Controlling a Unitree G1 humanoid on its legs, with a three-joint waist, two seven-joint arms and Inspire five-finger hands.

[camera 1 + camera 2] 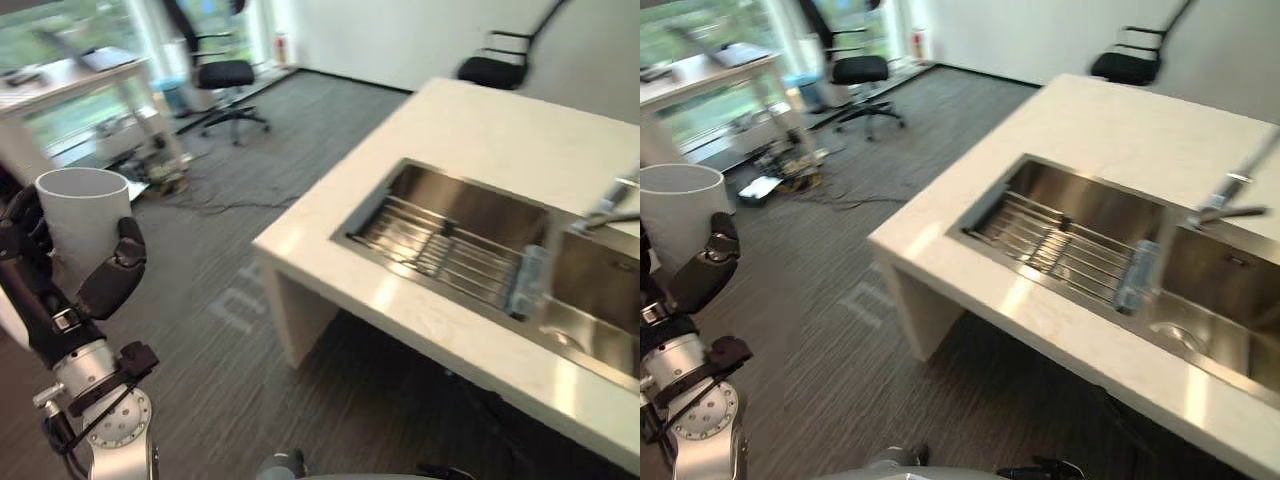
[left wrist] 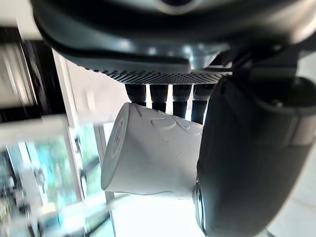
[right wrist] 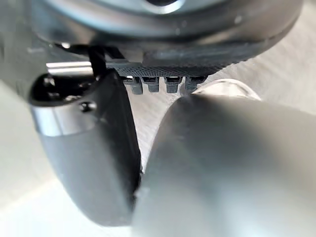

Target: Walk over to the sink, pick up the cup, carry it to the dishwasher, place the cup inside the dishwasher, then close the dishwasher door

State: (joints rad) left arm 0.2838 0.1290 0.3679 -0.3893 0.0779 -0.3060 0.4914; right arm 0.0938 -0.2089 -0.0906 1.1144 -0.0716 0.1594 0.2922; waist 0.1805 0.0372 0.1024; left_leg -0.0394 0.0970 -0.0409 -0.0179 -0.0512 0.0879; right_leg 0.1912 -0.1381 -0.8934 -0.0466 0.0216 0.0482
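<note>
My left hand (image 1: 105,280) is raised at the left of the eye views and is shut on a plain white cup (image 1: 85,215). The cup stands upright, mouth up, with the thumb and fingers wrapped round its lower half. In the left wrist view the cup (image 2: 148,153) lies between the row of fingers and the dark thumb (image 2: 247,158). The steel sink (image 1: 400,175), with a wire rack in its basin, is set in the white counter (image 1: 480,120) to my right, well apart from the cup. My right hand (image 3: 94,148) shows in its wrist view, relaxed and holding nothing.
A faucet (image 1: 615,205) stands at the sink's far right. The counter's corner (image 1: 270,245) juts toward me over grey carpet. Behind are a black office chair (image 1: 225,80), a desk (image 1: 70,80) by the windows with clutter under it, and another chair (image 1: 495,65).
</note>
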